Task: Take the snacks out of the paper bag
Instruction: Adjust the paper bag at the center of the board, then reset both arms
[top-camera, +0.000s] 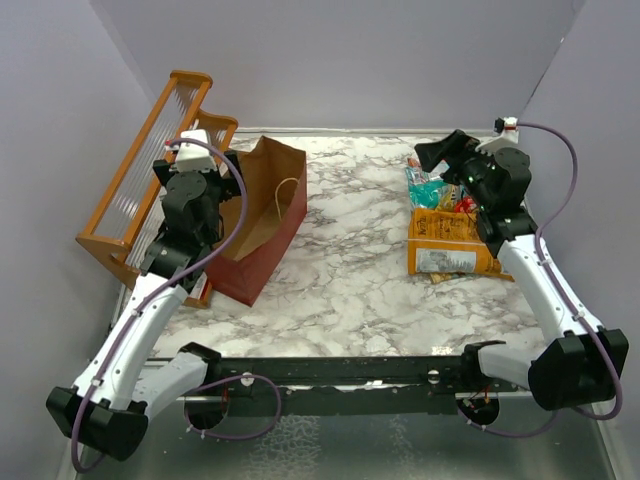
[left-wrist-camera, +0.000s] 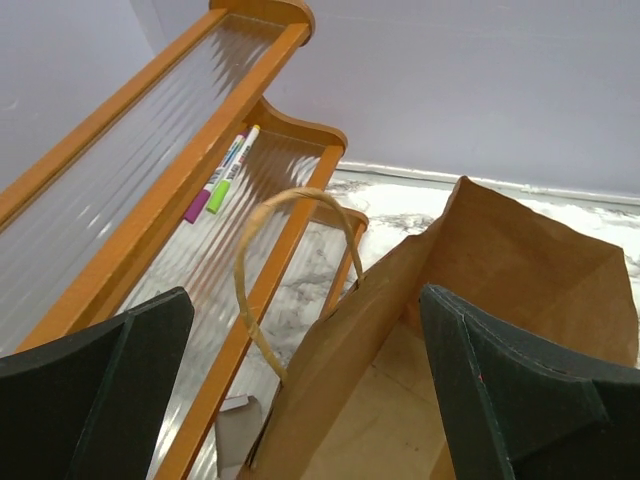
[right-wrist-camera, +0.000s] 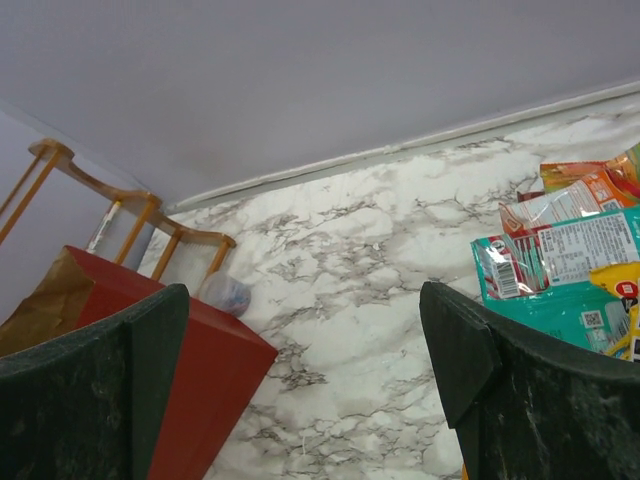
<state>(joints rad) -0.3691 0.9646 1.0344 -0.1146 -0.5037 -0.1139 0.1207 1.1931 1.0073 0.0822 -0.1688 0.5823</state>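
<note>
Left pincer (left-wrist-camera: 305, 345) spread above paper bag (left-wrist-camera: 500, 270), right pincer (right-wrist-camera: 305, 335) spread, snacks (right-wrist-camera: 565, 255) seemingly beside it

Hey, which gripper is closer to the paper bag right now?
Left. The left gripper hangs open at the mouth of the paper bag, beside the wooden rack. The right gripper is across the table, over the snacks, well apart from it.

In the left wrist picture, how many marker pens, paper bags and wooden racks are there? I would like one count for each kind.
Marker pens: 2
Paper bag: 1
Wooden rack: 1
Total: 4
</note>
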